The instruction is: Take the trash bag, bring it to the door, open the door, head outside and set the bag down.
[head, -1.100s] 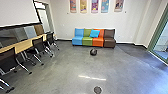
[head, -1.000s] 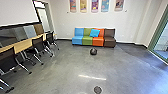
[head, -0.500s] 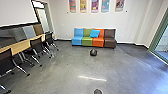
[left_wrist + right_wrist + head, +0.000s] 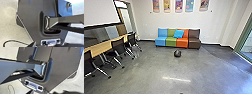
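Approaching the bag is, by judgement, the step in hand; whether the left gripper or the right gripper is open or closed cannot be told, and no load is seen at either; treat both as unverified before any grasp. At the near edge of the floor [image 4: 146,75], allow for the dark spot [image 4: 181,93], too little of it visible to identify; beyond it, disregard the light streak [image 4: 176,79], likely only glare. Drive straight and slowly, well clear of the chairs [image 4: 118,46] at left; the dark round object on the floor, just in front of the sofa [image 4: 161,41], is probably the bag [image 4: 177,53]; stop short of it, since overrunning could push it against the sofa; square the base to it; leave room to bend and reach down; confirm grip before lifting.
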`<state>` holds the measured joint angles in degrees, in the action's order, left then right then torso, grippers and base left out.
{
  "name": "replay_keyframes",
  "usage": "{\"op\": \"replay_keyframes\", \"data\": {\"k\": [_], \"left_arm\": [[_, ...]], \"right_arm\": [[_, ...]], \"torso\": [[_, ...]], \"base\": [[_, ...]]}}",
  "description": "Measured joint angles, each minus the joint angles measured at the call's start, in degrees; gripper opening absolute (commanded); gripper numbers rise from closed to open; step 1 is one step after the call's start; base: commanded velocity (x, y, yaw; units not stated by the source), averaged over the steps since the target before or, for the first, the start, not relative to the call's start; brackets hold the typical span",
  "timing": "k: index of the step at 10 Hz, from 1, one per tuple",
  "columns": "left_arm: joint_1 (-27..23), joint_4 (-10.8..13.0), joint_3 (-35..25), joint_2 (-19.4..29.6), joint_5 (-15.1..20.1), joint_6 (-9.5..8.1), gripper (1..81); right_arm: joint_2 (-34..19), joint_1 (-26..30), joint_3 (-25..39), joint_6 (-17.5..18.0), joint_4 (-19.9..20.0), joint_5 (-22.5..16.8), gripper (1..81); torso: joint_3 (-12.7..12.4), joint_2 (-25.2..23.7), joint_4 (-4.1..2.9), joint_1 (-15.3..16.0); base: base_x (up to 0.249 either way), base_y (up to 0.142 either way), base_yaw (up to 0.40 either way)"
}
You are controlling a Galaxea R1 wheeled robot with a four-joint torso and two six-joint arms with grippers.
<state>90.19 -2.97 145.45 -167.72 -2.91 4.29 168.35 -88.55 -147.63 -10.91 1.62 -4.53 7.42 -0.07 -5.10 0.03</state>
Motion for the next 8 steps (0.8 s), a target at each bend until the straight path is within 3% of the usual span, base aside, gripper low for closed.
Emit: {"op": "replay_keyframes", "data": {"k": [8], "left_arm": [[0.0,0.0,0.1,-0.9,0.1,0.00,81.1]], "right_arm": [[0.5,0.0,-0.3,0.0,-0.2,0.0,81.1]], "torso": [[0.0,0.0,0.00,0.0]], "base": [[0.191,0.000,0.000]]}}
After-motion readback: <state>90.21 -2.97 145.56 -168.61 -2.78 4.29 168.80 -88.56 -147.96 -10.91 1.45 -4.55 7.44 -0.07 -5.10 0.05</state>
